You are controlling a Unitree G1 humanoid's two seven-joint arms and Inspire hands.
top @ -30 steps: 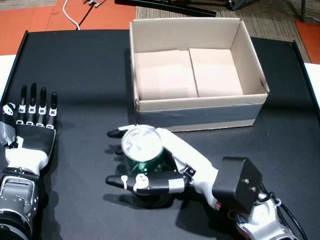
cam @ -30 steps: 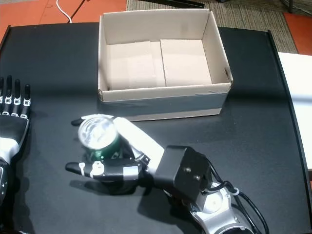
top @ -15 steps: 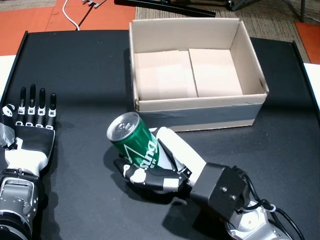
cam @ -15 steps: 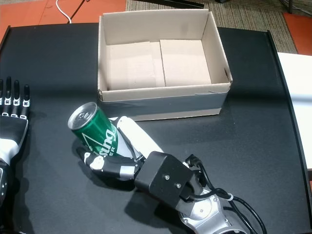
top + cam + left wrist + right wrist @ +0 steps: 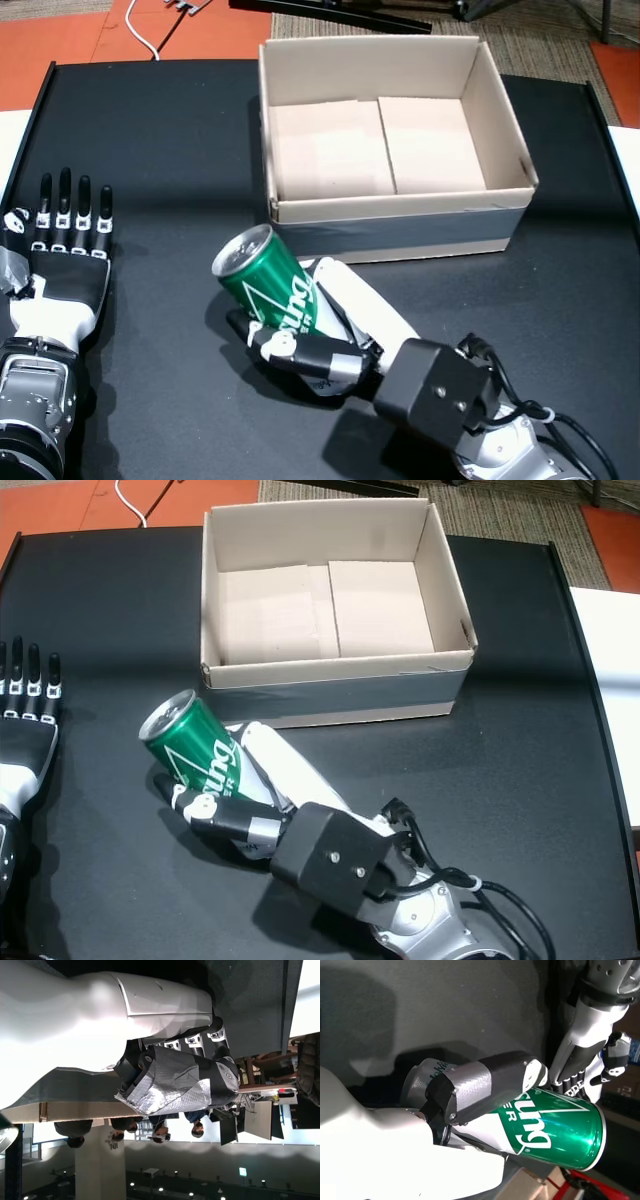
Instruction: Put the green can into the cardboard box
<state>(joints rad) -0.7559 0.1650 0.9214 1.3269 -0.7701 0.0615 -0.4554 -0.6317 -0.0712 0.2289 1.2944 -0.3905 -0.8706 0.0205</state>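
Head views: right hand (image 5: 320, 340) wrapped around green can (image 5: 268, 280), can tilted, top pointing away from wrist, just in front of cardboard box (image 5: 390, 215). Left hand (image 5: 62, 250) flat on black desk (image 5: 160, 130), fingers spread, holding nothing.

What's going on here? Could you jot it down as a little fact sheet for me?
right hand: shut on the green can, which is tilted with its top toward the left hand
cardboard box: open, nothing visible inside, beyond the can
left hand: open, flat on the black table, holding nothing
can in box: not yet
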